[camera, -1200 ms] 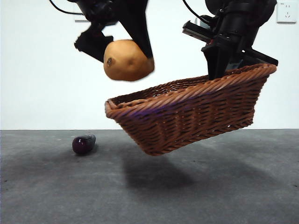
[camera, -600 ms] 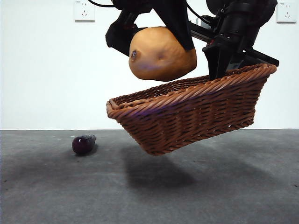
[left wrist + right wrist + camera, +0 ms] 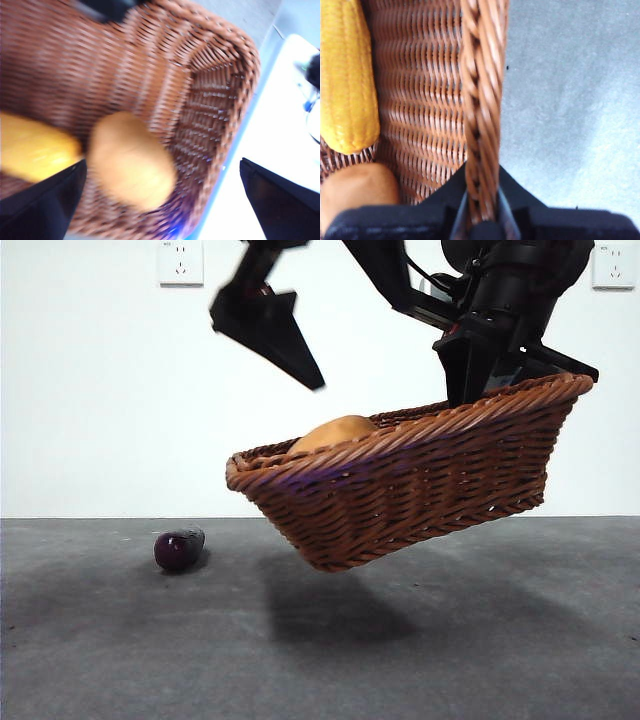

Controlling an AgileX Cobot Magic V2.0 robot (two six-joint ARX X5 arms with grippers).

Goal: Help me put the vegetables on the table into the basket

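The brown wicker basket (image 3: 420, 480) hangs tilted above the table (image 3: 500, 640), and my right gripper (image 3: 468, 385) is shut on its raised rim (image 3: 480, 115). Inside it lie the tan potato (image 3: 130, 160) and the yellow corn cob (image 3: 35, 150); from the front only the potato's top (image 3: 335, 432) shows over the rim. My left gripper (image 3: 345, 340) hovers open above the basket's lower end, holding nothing. On the table to the left, apart from everything else, lies the dark purple eggplant (image 3: 178, 548). The right wrist view also shows the corn (image 3: 345, 80) and potato (image 3: 357, 190).
The basket casts a shadow (image 3: 330, 610) on the grey table beneath it. A white wall stands behind, with sockets (image 3: 180, 262) high up. Bare table (image 3: 570, 100) lies beside the basket's held end.
The left gripper carried the potato rightward over the basket, opened, and the potato dropped inside. The basket and right gripper stayed put, as did the eggplant.
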